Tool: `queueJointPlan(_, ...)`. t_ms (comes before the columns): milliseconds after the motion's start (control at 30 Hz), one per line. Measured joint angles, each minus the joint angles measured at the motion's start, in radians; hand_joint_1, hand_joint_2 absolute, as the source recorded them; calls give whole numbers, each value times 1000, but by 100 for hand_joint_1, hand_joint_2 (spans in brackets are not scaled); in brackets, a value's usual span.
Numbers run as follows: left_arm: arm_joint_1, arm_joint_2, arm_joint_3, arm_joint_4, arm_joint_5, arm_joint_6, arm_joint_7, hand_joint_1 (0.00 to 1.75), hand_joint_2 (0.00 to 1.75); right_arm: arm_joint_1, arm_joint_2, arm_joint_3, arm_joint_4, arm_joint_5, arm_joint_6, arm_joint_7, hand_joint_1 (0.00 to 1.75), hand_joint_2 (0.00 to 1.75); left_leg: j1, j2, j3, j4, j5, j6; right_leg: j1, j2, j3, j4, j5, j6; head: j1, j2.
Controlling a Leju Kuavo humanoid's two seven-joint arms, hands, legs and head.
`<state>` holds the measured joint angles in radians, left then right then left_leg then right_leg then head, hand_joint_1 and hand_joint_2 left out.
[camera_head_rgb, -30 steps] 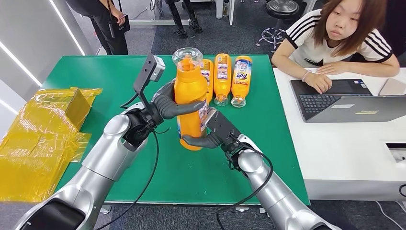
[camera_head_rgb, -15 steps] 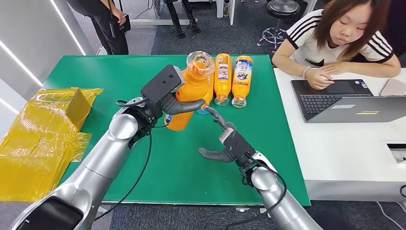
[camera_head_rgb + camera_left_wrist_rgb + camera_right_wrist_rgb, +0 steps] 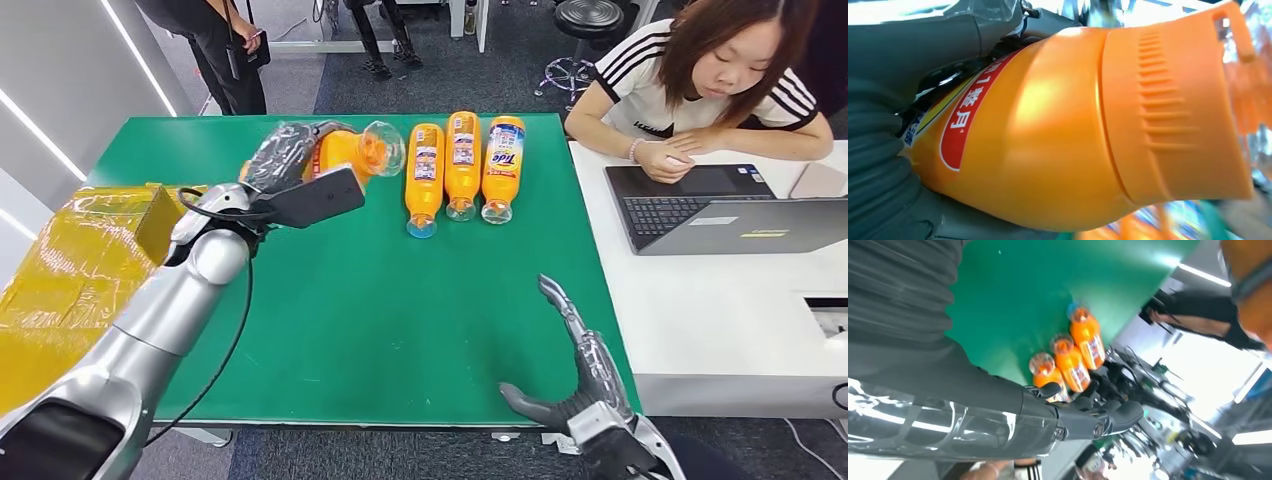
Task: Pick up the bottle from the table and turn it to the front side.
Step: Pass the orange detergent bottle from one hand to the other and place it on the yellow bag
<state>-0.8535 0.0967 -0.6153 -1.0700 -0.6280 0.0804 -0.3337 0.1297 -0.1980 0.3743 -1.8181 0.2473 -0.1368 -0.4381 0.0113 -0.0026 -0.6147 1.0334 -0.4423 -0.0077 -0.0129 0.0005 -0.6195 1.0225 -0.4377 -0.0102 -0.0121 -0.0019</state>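
The left hand (image 3: 285, 152) held the orange bottle (image 3: 345, 152) around its body, the bottle tipped on its side above the far part of the green table (image 3: 400, 320), its clear cap (image 3: 383, 148) pointing away from the hand toward the three bottles lying in a row (image 3: 463, 165) just beyond it. In the left wrist view the label's red patch (image 3: 965, 120) sat close beside the fingers, plainly in view, but which face was outward could not be judged for sure. The right hand (image 3: 570, 385) hung low at the near edge of the table, fingers spread and holding nothing, well apart from the bottle. To finish the step well, the wrist would need to roll until the printed face looks up like the row's labels, then lower the bottle flat beside the nearest one, cap lined up with theirs, before the fingers let go; releasing while it is tilted risks a roll into the row.
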Motion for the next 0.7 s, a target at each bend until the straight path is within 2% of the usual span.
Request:
queueJointPlan(167, 8, 122, -5, -89, -245, 31, 43, 175, 175, 62, -9, -44, -88, 2, -2, -25, 0, 175, 0, 1, 0, -1, 0, 0, 0, 1, 0, 1, 0, 0, 0, 0)
queueJointPlan(300, 46, 242, -2, -160, -318, 51, 61, 175, 175, 97, -18, -66, -111, -6, -13, -48, 0, 175, 0, 3, 1, -1, 0, 0, 0, 3, 0, 1, 0, 0, 0, 0)
queueJointPlan(400, 100, 310, 13, -205, -329, 60, 61, 175, 175, 109, -18, -74, -122, -9, -24, -54, 0, 175, 0, 3, 1, -1, 0, 0, 0, 3, 0, 0, -1, 0, 0, 0)
queueJointPlan(500, 154, 362, 34, -245, -338, 61, 61, 175, 175, 115, -18, -78, -134, -11, -26, -53, 0, 175, 0, 3, 1, -1, 0, 0, 0, 3, 0, 0, -1, 0, 0, 0)
queueJointPlan(700, 232, 428, 71, -299, -381, 68, 81, 175, 175, 123, -18, -86, -150, -2, -24, -45, 0, 175, 0, 3, 0, -1, 0, 0, 0, 3, 0, 0, -1, 0, 0, 0)
